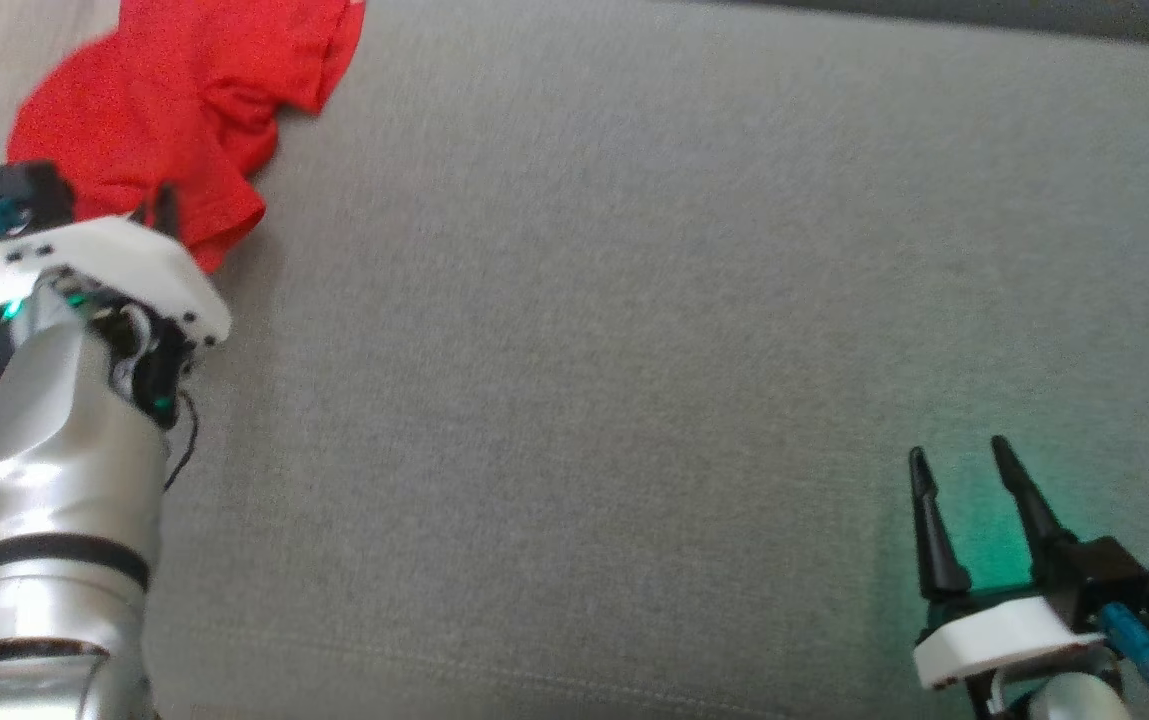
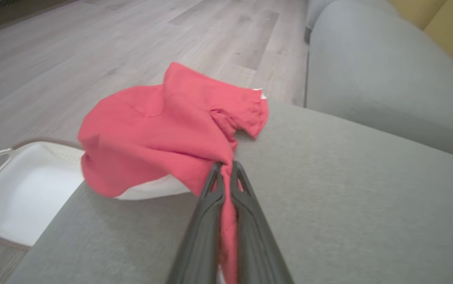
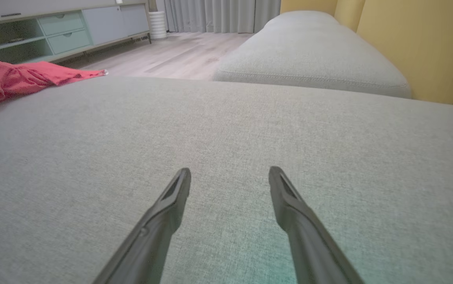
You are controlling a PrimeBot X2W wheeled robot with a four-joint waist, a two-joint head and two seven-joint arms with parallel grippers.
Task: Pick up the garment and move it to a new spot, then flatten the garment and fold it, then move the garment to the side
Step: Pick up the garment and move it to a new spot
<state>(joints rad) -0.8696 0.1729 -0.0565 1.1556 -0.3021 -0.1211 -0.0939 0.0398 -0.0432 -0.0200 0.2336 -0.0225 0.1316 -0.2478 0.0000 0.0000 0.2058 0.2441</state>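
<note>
Left gripper (image 2: 226, 167) pinches only a thin fold of garment (image 2: 159, 130); I fear it slips out when lifted. Right gripper (image 1: 959, 450) stands spread.

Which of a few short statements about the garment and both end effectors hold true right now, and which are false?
1. The left end effector is shut on a fold of the red garment. True.
2. The right end effector grips the garment too. False: it is open, over the bare grey cushion, apart from the garment.
3. The garment sits at the cushion's edge, partly over a white basket. True.
4. The garment lies flat and folded. False: it is a crumpled heap.
</note>
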